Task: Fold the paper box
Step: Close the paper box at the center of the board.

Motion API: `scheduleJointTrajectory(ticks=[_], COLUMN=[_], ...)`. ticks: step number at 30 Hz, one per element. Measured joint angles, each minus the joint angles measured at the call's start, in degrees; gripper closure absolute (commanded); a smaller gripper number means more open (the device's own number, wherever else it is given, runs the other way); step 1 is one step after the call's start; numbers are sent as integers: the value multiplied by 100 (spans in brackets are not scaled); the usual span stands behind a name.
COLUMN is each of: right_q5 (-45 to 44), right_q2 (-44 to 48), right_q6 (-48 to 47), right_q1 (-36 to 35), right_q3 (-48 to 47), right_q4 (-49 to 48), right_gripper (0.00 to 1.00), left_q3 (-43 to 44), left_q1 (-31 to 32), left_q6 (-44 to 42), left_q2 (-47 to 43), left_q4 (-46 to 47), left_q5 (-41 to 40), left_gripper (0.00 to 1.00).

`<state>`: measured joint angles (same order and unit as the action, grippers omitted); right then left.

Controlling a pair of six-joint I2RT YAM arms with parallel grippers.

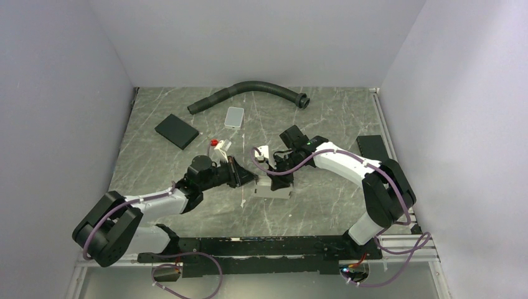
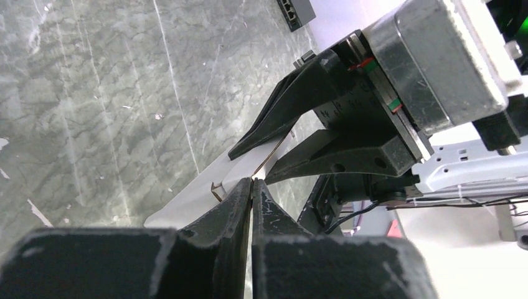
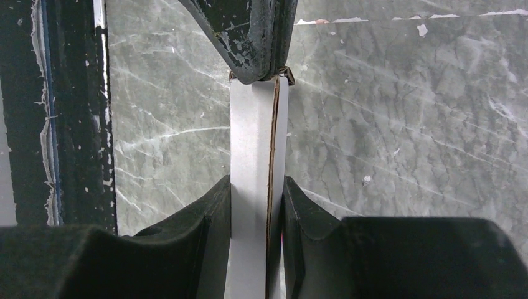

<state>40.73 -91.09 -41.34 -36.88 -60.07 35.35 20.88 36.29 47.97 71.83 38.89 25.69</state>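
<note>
The paper box [image 1: 272,190], a slim white carton, is held up over the middle of the counter [image 1: 330,124], between the two arms. The right pincer [image 3: 256,187] is clamping it across its thin width with jaws partly apart. The left pincer [image 2: 251,184] is pinching the carton's end edge, jaws nearly together.

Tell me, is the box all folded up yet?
Almost. The paper box already looks like a slim carton. The right gripper squeezes its sides; the left gripper pinches its end, where a small tab sticks out. That end probably still needs tucking shut.
</note>
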Motion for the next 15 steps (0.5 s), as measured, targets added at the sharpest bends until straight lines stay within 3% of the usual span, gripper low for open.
scheduleJointTrajectory(ticks=[9, 15], right_q5=[4, 131], right_q2=[0, 0], right_q6=[0, -13], right_q1=[28, 33], right_q3=[0, 0], right_q4=[28, 13], right_gripper=[95, 96], left_q3=[-181, -236], left_q1=[2, 17], left_q6=[686, 623], left_q2=[219, -155], left_q4=[664, 341], left_q5=[-28, -144], left_gripper=[88, 88])
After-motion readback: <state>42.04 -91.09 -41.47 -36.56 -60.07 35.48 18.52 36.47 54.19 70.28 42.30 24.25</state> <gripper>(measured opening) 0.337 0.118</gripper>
